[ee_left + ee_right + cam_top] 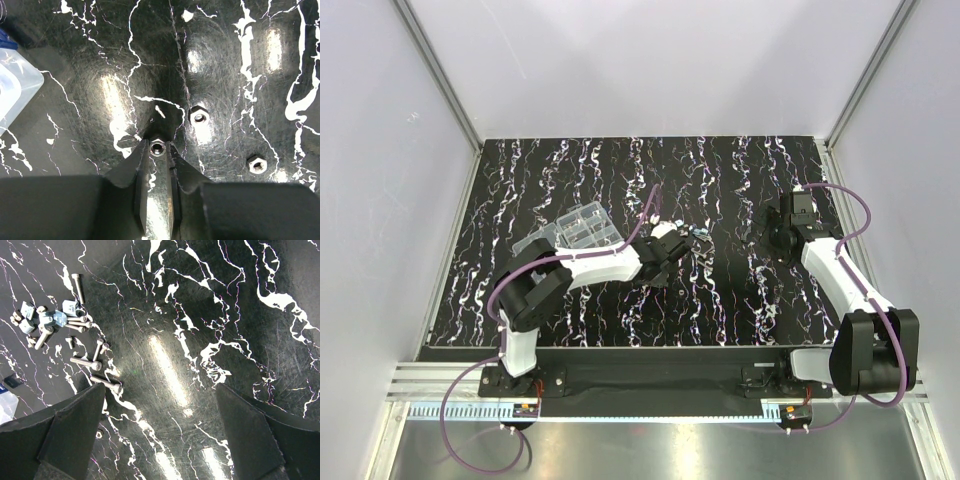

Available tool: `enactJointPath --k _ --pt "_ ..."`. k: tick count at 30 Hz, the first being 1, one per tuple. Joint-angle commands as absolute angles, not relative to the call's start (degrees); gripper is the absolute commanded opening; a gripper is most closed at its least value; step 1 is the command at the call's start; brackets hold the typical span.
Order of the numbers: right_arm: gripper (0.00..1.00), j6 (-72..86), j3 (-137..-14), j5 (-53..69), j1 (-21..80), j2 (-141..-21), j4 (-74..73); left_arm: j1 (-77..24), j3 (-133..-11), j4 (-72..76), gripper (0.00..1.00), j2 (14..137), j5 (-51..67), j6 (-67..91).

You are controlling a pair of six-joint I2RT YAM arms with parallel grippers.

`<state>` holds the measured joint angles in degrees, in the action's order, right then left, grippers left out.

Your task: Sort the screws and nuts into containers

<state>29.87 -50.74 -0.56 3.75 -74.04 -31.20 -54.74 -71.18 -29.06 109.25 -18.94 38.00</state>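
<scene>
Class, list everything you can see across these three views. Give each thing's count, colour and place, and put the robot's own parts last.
held nut: one, silvery, between the left gripper's fingertips.
loose nuts: two, silvery, on the table to the right of that gripper in its wrist view.
screws: at least six, silvery, in and beside a pile at the left of the right wrist view.
square pieces: several, bluish-silver, in that pile; exact count unclear.
organiser box: one, clear, left of centre on the table.
table: one, black with white streaks.
left gripper: one, black, shut on the held nut.
right gripper: one, black, open over bare table to the right of the screws.
</scene>
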Motion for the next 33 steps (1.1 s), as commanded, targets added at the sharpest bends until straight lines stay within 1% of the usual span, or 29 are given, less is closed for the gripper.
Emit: enactJointPath --k 1,7,13,14,17,19,22,29,33 --pt "1.0 30.59 -50.98 -0.97 3.96 -72.86 -30.76 -54.67 -72.59 -29.7 0.15 108.11 -21.79 36.48" --pt "1.0 30.24 -52.2 -0.35 4.04 -73.74 -30.67 -52.48 -75.32 -33.74 0.17 101.26 -26.63 35.16" --pt "1.0 29.97 -53.09 -0.18 4.04 -75.85 -30.67 -43.08 -69.88 -33.05 0.17 90.8 -26.89 35.16" --pt "1.0 30.06 -53.09 -0.18 3.96 -76.11 -30.41 -40.11 -68.13 -32.79 0.17 88.79 -26.89 34.81" --pt "1.0 30.32 -53.44 -0.09 3.96 -76.64 -30.15 -33.77 -65.31 -31.38 0.17 86.93 -26.11 34.11" --pt "0.99 30.23 -54.05 -0.17 4.04 -76.9 -30.32 -29.99 -63.82 -30.06 0.17 86.75 -24.88 33.58" --pt "1.0 30.06 -54.93 -0.35 4.04 -77.52 -30.76 -26.91 -62.84 -28.3 0.17 87.71 -24.26 33.31" --pt "1.0 29.53 -56.51 -0.79 3.96 -78.84 -31.46 -24.87 -61.88 -25.75 0.17 91.22 -23.29 33.92" --pt "1.0 29.35 -57.22 -1.14 3.96 -79.54 -31.99 -24.79 -60.56 -23.91 0.17 91.67 -20.4 34.98"
